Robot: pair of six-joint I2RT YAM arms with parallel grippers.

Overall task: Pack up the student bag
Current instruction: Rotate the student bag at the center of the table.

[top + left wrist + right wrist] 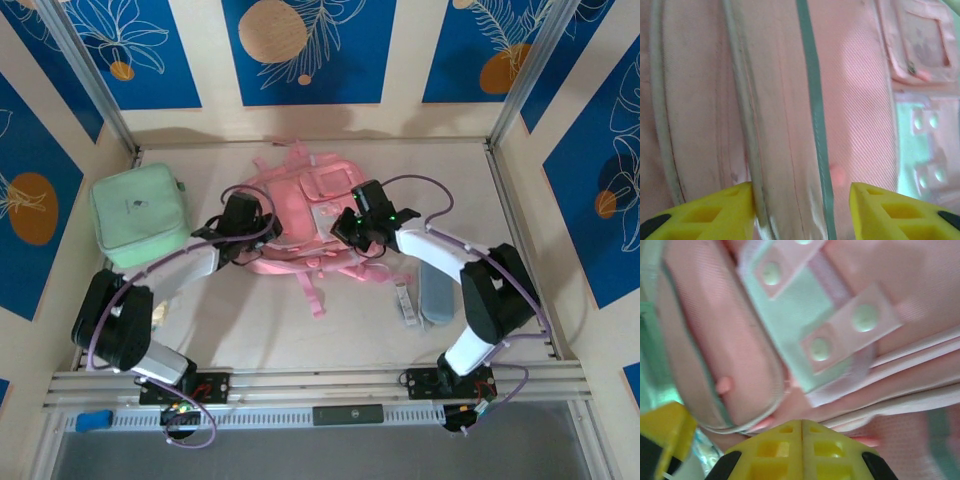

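Both end effectors on the bag: soft, limp, probably light

Left end effector (801, 200) is released, fingers astride a piped seam (815, 100). Right end effector (802, 432) is clenched with nothing seen between its fingers, just below the snap tabs (840, 335). The bag (305, 215) lies flat toward the back of the worktop (300, 340). It will likely sag and slide, so take it by a seam or strap. A mint case (137, 213) sits to the left and the wall (300, 125) is close behind, leaving open room in front.
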